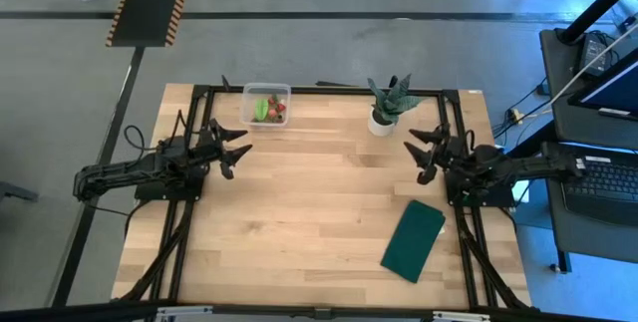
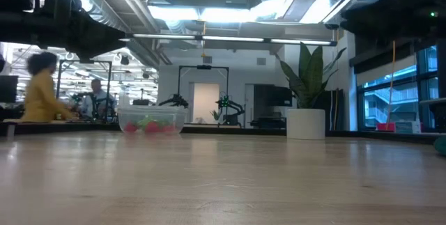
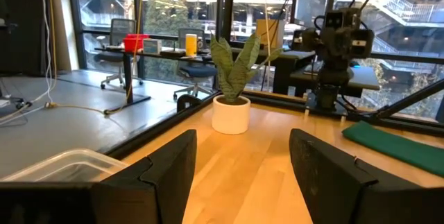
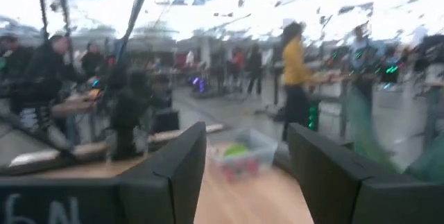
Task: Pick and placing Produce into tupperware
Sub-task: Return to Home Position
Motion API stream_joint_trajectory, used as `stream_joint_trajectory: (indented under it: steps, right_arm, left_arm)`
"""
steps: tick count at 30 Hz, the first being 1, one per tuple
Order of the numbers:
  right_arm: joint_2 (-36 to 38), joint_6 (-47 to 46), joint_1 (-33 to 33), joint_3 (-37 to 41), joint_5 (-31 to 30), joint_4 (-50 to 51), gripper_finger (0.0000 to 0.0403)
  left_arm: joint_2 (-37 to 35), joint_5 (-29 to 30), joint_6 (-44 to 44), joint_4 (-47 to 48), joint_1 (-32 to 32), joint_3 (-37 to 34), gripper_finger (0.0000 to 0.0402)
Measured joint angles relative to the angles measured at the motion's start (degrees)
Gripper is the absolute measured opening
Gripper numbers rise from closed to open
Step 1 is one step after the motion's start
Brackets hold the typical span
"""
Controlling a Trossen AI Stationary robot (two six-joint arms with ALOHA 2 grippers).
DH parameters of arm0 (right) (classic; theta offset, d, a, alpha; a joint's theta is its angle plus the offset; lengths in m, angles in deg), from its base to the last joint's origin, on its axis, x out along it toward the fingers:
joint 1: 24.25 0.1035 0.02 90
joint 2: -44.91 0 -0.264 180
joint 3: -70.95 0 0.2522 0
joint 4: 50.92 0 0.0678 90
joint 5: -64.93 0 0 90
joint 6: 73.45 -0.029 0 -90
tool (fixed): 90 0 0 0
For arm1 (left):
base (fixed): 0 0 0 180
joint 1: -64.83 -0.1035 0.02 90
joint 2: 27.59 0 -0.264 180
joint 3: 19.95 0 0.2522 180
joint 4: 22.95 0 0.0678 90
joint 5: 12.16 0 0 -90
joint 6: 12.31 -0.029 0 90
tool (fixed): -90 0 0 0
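Note:
The clear tupperware tub (image 1: 266,105) stands near the table's far edge, left of centre, and shows as well in the low view (image 2: 150,121) and, blurred, in the right wrist view (image 4: 239,154). Inside it lie a bright green lumpy piece (image 1: 260,110) and small red strawberries (image 1: 277,113). My left gripper (image 1: 235,150) hovers open near the table's left side, on the near side of the tub; its fingers (image 3: 166,175) stand well apart in its wrist view. My right gripper (image 1: 424,152) hovers open at the right side, its fingers (image 4: 177,165) apart.
A spiky green plant in a white pot (image 1: 387,106) stands at the far edge, right of centre, and is in the left wrist view (image 3: 232,85). A flat dark green rectangle (image 1: 414,239) lies near the right front. People move in the room beyond (image 2: 42,89).

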Motion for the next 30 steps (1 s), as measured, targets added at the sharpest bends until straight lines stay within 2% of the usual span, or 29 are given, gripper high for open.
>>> stream_joint_trajectory:
  steps: [4, 8, 13, 17, 25, 30]
  right_arm:
    - [6.15, -4.62, 0.02, 0.02, 2.80, 10.92, 0.0204]
    - [11.73, -4.52, 0.02, 0.02, 2.87, 15.87, 0.0204]
    - [11.59, -9.25, -0.98, 0.07, 2.68, 24.30, 0.0204]
    - [11.29, -8.66, -2.18, 0.02, 2.53, 24.05, 0.0204]
    - [11.30, -0.27, -3.45, 0.02, 2.35, 24.05, 0.0204]
    - [11.27, 0.11, -3.45, 0.02, 2.36, 24.05, 0.0204]
  left_arm:
    - [0.00, 0.00, -0.02, 0.00, 0.00, 0.00, 0.0224]
    - [0.00, 0.00, -0.50, 0.02, 0.00, 0.00, 0.0224]
    - [0.00, 0.07, -4.68, -0.07, -0.07, 0.00, 0.0224]
    - [0.00, 0.12, -6.01, -0.38, -0.07, 0.00, 0.0224]
    - [0.00, -0.13, -5.41, -0.03, -0.07, 0.00, 0.0224]
    - [0.33, 0.13, -4.70, 0.76, -0.07, 0.00, 0.0224]
